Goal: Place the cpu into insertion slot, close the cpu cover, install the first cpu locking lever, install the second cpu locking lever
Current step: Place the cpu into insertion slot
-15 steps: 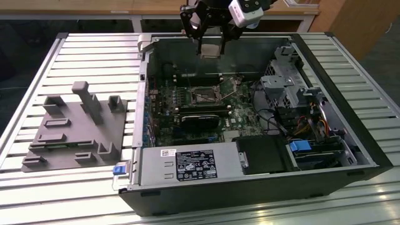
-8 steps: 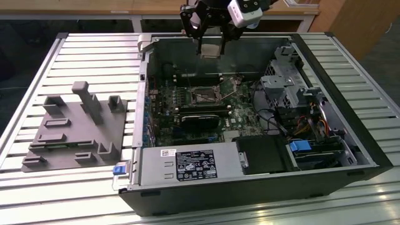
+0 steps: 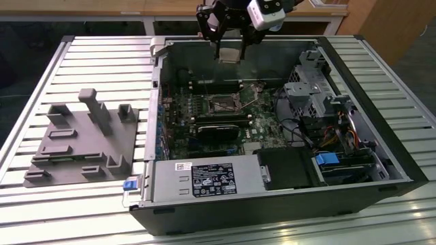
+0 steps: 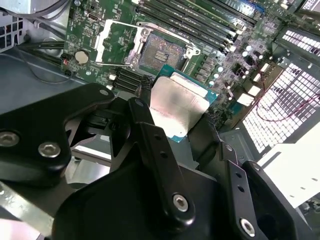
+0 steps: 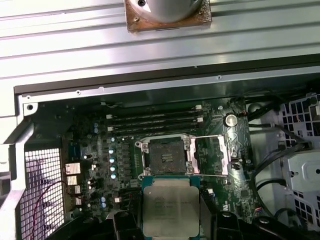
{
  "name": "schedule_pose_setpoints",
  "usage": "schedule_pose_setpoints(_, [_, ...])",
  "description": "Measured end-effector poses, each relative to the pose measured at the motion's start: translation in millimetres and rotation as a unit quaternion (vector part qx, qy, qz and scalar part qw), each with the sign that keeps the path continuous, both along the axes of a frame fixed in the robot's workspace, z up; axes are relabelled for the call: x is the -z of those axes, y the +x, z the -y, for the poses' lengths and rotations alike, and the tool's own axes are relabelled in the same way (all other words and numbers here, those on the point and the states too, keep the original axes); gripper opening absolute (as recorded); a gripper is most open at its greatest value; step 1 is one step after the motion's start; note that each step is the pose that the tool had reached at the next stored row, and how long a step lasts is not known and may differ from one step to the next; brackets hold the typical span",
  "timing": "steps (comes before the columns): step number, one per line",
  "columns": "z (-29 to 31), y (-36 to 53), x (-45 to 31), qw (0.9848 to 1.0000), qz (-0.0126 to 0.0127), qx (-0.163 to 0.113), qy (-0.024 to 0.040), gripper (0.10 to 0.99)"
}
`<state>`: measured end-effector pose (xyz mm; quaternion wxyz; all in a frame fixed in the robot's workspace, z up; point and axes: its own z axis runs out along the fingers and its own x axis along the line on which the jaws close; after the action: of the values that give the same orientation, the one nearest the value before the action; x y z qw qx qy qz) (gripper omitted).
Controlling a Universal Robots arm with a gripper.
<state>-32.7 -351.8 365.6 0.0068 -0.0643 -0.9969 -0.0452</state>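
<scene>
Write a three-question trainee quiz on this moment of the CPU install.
1. True or false: the flat square silver-topped cpu already sits in the small square dark insertion slot.
2. The thin silver metal cpu cover is: A) closed over the slot, B) flipped open beside it, C) missing.
3. Fill in: the black gripper is shut on the ____.
Key: 1 false; 2 B; 3 cpu.

The cpu [image 5: 170,209] has a dull metal top (slightly mottled); the end effector [image 4: 178,103] looks matt black.
</scene>
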Motion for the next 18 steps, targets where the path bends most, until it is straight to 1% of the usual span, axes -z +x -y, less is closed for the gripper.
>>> schedule_pose_setpoints(18, [0.0,0.0,0.0,0.9998,0.0000,0.022,0.0000,0.541])
